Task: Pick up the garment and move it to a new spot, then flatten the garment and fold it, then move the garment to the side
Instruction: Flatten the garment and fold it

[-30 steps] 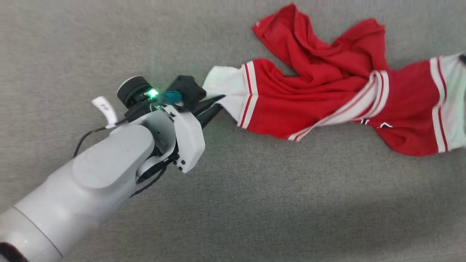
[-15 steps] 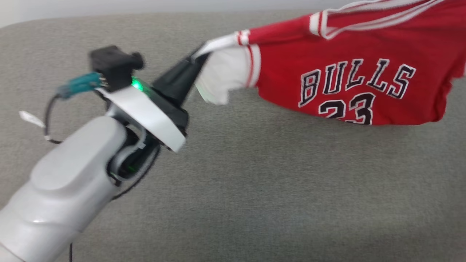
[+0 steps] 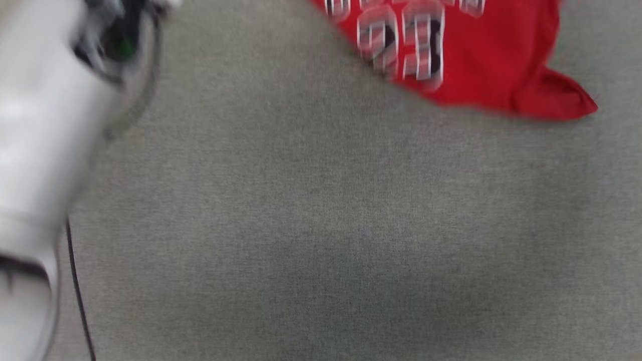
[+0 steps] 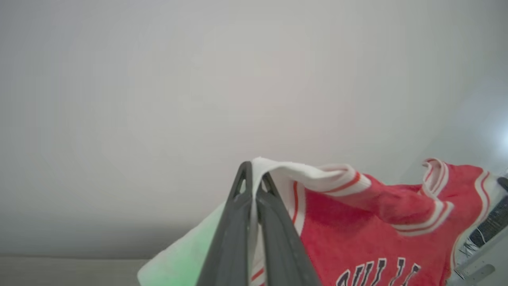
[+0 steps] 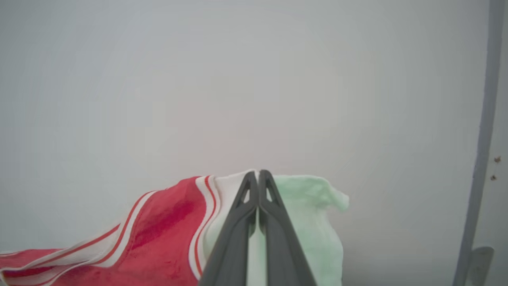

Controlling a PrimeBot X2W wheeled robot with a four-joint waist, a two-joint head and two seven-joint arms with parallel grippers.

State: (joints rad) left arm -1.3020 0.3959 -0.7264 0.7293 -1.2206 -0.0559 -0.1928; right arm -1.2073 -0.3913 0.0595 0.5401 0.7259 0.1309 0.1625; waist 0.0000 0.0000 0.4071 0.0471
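Large dark numerals (image 3: 421,47) outlined in white, blurred but legible as "23", stand on the red front of the garment (image 3: 481,75) in the head view; in the left wrist view the tops of matching capitals (image 4: 379,274), seemingly "ULL", cross its chest, cut off at the picture's bottom edge.

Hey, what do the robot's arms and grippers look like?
The left forearm is a smooth, rounded white shell with a thin black cable alongside. The left gripper and right gripper each have two long dark grey fingers, tapering, with a triangular cut-out near each tip.
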